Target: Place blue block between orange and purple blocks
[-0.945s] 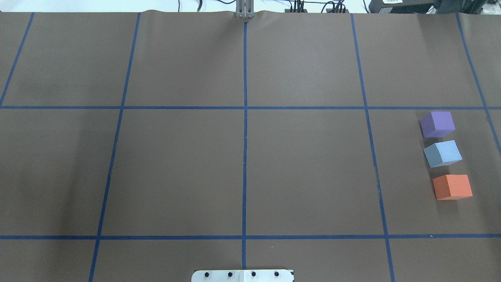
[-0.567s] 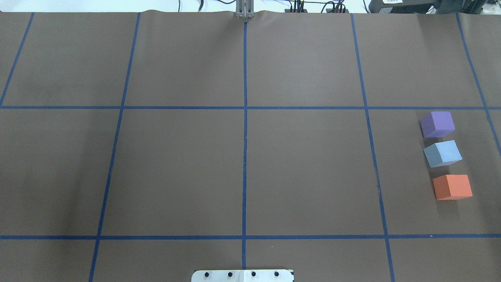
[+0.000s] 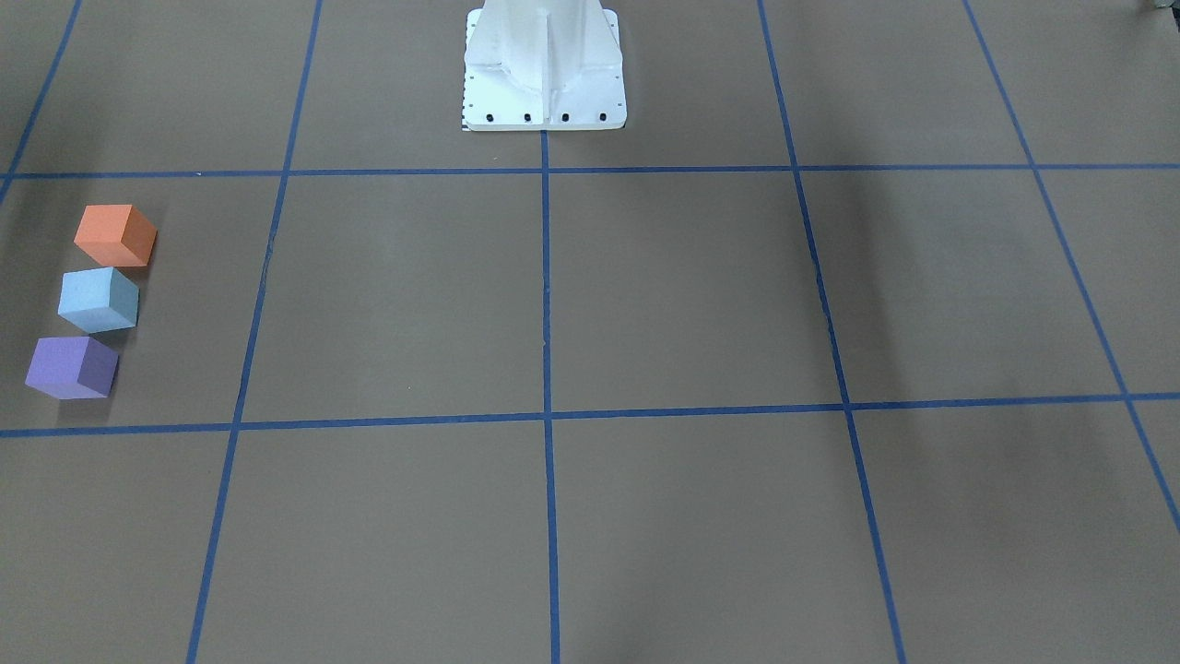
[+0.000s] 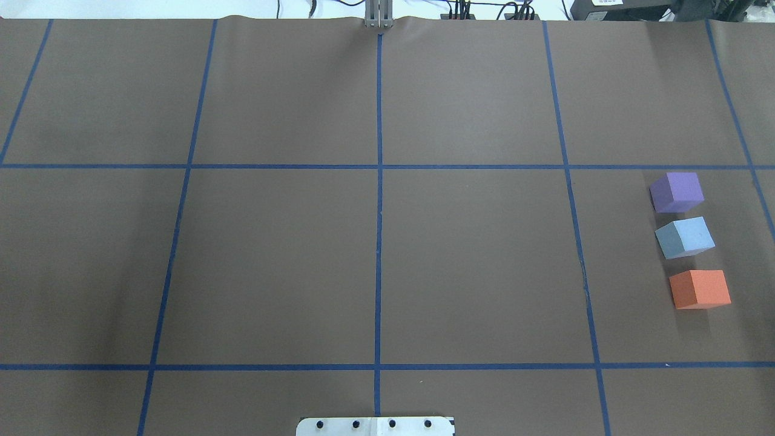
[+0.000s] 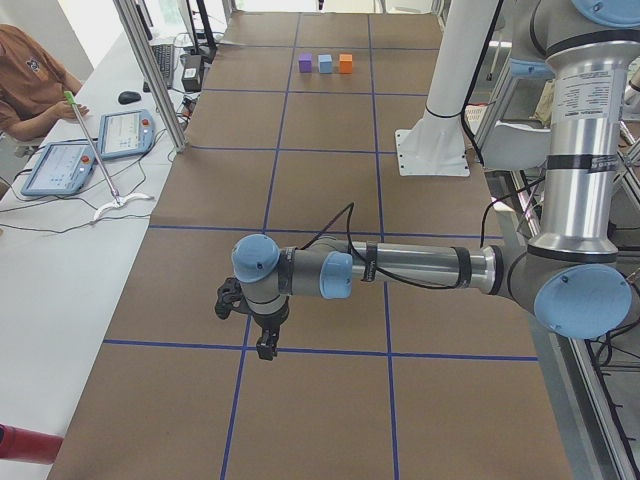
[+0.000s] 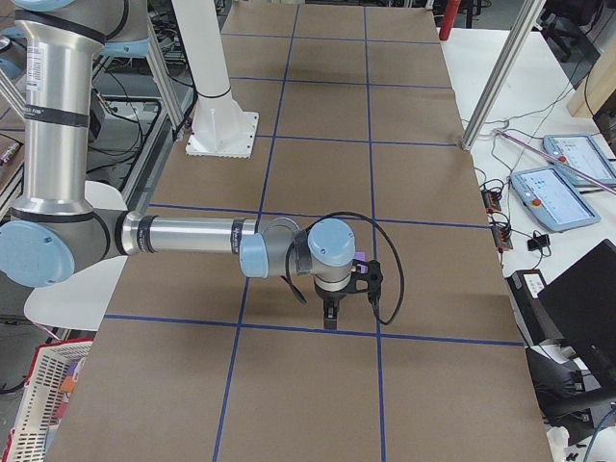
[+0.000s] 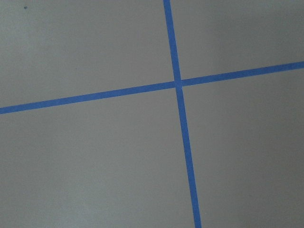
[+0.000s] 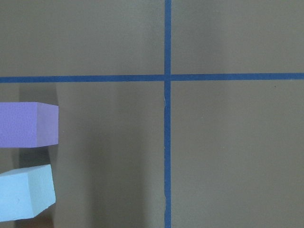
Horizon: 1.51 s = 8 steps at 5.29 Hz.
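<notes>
The blue block (image 4: 685, 237) sits on the brown table cover between the purple block (image 4: 677, 191) and the orange block (image 4: 700, 289), in a line at the right. The front view shows the same row: orange (image 3: 114, 234), blue (image 3: 98, 299), purple (image 3: 72, 367). The right wrist view shows the purple block (image 8: 28, 124) and the blue block (image 8: 26, 191) at its left edge. My right gripper (image 6: 330, 318) hangs above the table near the blocks. My left gripper (image 5: 262, 345) hangs over a tape crossing far from them. I cannot tell whether either is open or shut.
The white robot base (image 3: 544, 65) stands at the table's middle edge. Blue tape lines (image 4: 379, 242) divide the cover into squares. An operator (image 5: 30, 85) sits at a side table with tablets (image 5: 120, 132).
</notes>
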Available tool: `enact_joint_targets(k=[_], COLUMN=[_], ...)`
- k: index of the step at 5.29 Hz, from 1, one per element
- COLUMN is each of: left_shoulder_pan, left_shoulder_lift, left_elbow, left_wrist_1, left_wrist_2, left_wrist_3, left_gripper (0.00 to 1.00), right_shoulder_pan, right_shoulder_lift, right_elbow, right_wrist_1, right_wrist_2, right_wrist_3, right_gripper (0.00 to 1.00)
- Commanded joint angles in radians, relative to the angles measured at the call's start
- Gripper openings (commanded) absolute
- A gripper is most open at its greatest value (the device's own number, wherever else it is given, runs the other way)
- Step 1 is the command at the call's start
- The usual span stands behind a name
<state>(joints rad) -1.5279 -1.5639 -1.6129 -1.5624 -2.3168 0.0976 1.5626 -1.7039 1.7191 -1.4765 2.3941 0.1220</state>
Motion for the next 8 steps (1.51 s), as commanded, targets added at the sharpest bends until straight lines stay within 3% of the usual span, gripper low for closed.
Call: enact_joint_targets(k=[1, 8], left_shoulder_pan=[0.0, 0.002], left_shoulder_lift=[-0.001, -0.015], left_elbow=[-0.002, -0.002], left_wrist_1=[0.004, 0.004], left_wrist_2=[-0.004, -0.003], left_wrist_3=[0.004, 0.002], left_gripper=[1.0, 1.0], right_shoulder_pan=[-0.006, -0.013], right_shoulder_lift=[0.003, 0.001], right_elbow=[0.001, 0.014], right_wrist_1=[0.002, 0.001], right_wrist_2=[0.0, -0.003], right_wrist_3=[0.007, 0.005], right_gripper=[1.0, 1.0])
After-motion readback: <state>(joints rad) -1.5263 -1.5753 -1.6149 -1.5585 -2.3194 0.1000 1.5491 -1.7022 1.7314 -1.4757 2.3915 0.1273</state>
